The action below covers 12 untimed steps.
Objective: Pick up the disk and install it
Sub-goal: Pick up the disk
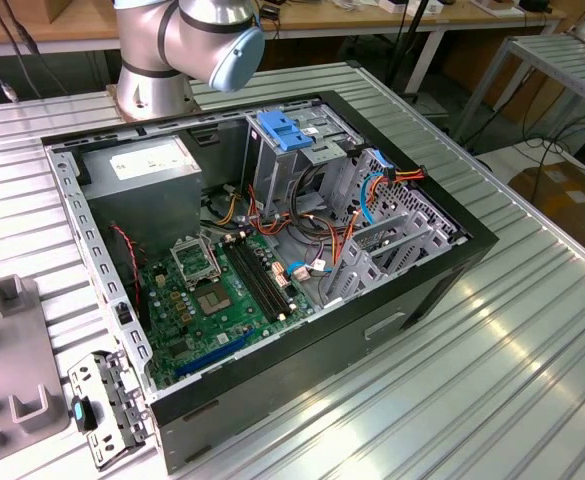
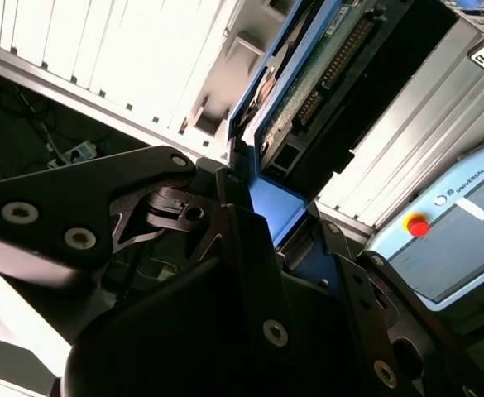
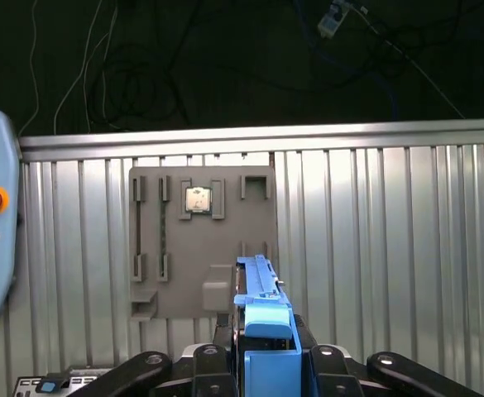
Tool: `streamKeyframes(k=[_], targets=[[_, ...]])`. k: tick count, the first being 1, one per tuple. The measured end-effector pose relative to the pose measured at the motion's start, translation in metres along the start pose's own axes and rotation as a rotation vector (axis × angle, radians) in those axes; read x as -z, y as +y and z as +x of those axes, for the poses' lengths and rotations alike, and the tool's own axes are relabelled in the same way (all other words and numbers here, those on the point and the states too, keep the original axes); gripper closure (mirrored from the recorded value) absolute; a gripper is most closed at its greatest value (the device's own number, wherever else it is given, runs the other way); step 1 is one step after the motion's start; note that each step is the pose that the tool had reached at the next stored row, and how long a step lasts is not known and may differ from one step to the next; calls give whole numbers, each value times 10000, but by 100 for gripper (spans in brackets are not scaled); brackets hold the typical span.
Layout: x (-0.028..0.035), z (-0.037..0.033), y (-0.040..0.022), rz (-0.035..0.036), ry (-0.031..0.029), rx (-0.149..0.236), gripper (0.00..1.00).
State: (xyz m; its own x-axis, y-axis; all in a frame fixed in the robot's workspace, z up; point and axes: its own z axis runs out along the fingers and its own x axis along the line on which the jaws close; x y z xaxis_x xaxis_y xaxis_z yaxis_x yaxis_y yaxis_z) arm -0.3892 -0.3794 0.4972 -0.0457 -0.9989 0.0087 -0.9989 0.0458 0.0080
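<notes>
While held above the tabletop (image 3: 374,248), the disk (image 2: 308,83) sits clamped edge-on in the claw (image 3: 264,356).
A steady, centred squeeze on its 2 flat faces should stop it tilting.

The disk (image 3: 262,331) is held tight between the black jaws. In the first wrist view it is turned on its thin edge, so a blue plastic rail along its side faces the camera. It sticks straight out from the jaws. In the second wrist view the disk (image 2: 316,74) shows its flat underside, with a green circuit board and a row of small pins. A blue rail runs down its long edge.
</notes>
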Motion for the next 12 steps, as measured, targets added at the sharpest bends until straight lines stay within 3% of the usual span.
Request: streamKeyframes(k=[12], targets=[[3,-10,-289,-1,0,1,63]])
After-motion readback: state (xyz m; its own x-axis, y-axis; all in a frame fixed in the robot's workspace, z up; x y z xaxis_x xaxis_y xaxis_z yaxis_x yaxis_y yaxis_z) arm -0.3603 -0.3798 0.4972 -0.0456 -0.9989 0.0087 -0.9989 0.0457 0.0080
